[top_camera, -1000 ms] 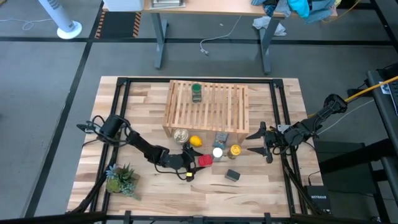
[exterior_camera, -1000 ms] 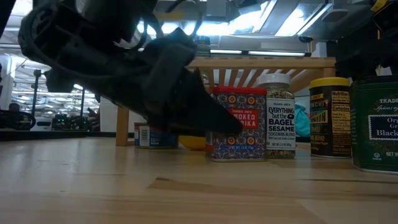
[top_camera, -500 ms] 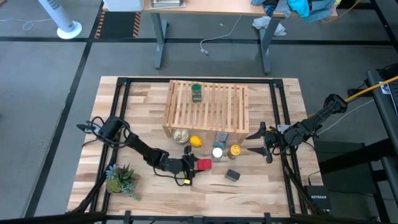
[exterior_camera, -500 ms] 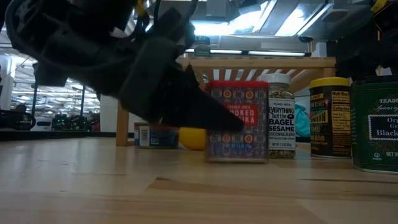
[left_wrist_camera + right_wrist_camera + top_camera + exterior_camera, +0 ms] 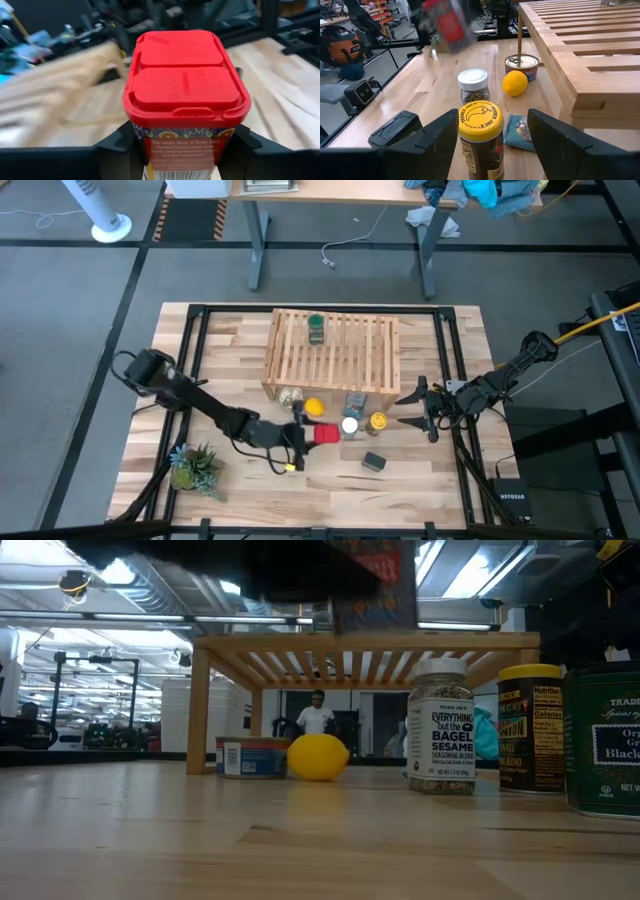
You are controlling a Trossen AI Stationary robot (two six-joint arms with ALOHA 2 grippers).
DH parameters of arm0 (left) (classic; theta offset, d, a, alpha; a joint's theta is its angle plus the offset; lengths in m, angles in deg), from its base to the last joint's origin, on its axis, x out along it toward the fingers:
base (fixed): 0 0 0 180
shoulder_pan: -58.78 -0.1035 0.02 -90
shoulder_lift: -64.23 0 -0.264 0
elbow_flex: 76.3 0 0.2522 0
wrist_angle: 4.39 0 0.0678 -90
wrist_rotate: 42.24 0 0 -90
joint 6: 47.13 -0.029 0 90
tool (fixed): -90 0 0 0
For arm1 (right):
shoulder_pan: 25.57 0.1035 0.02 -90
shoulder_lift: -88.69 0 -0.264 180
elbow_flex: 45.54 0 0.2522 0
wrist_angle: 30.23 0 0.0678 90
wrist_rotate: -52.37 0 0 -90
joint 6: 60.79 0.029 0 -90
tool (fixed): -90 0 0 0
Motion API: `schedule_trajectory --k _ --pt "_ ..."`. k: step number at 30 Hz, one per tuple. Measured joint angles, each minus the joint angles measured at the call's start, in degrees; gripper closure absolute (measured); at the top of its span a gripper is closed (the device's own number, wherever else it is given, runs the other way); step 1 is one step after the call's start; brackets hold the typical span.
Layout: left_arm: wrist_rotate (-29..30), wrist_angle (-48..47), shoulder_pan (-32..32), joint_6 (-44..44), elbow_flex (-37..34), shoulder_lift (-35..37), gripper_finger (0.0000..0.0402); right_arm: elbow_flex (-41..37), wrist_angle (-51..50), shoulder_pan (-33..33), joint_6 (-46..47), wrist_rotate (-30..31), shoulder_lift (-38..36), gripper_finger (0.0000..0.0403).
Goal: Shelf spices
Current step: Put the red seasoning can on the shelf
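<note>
Holding red tin: red tin pinched between the fingers of the left hand, lifted clear of the counter; bottom edge of the tin seen high in the low view, nothing beneath it.
Position of red tin: in front of the shelf, near its front edge, above the cluster of remaining items; not yet over the slats.
Shelved so far: green-lidded jar upright on top of the shelf, toward the back; one of five placed.
Left on counter: white-lidded jar and yellow-lidded jar upright side by side just before the shelf front; dark grey tin standing nearer the counter's front edge, apart from the others.
Progress judged: early; one spice shelved, a second in transit, three untouched.
Right hand: right hand waiting beside the shelf's right front corner, fingers spread, nothing gripped; yellow-lidded jar standing between its fingers in the wrist view, contact not evident.
Non-task items: silver round tin and lemon at the shelf front; blue packet flat beside the yellow-lidded jar; small plant at the counter's left front.
</note>
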Motion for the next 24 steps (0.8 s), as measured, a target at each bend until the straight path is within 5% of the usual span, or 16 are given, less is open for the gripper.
schedule_trajectory --k 13,24 --pt "0.8 -18.9 -9.3 -5.2 0.0 22.7 0.0239 0.0 -0.5 0.0 0.0 0.0 0.0 0.0159" --pt "-0.4 -32.8 -23.5 -4.2 0.0 30.5 0.0239 0.0 -0.5 0.0 0.0 0.0 0.0 0.0159"
